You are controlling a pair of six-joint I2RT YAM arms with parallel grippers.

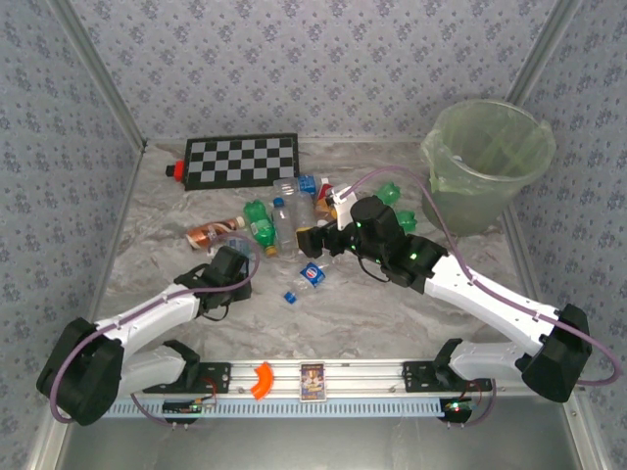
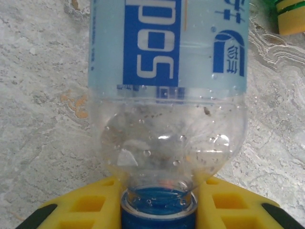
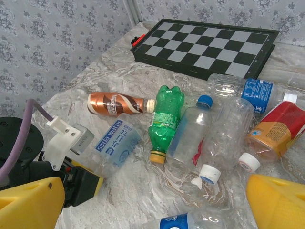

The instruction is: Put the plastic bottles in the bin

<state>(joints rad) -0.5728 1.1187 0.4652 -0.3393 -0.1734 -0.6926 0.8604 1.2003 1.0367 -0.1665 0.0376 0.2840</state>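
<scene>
Plastic bottles [image 1: 284,225] on the marbled table [image 1: 392,313]. Nearest, the left end effector [image 2: 158,200] is clamped on the blue-capped neck of a clear blue-labelled bottle [image 2: 167,95] lying on the table. Just beyond, the right end effector [image 3: 152,181], fingers wide apart, hovers over the heap: green bottle [image 3: 164,119], orange-brown bottle [image 3: 114,103], clear ones. Farther back lies a checkerboard [image 1: 242,160]. The bin [image 1: 480,201] stands at the far right, apart from the heap.

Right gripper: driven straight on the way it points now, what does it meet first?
Probably the green bottle in the heap. Depth is uncertain.
</scene>
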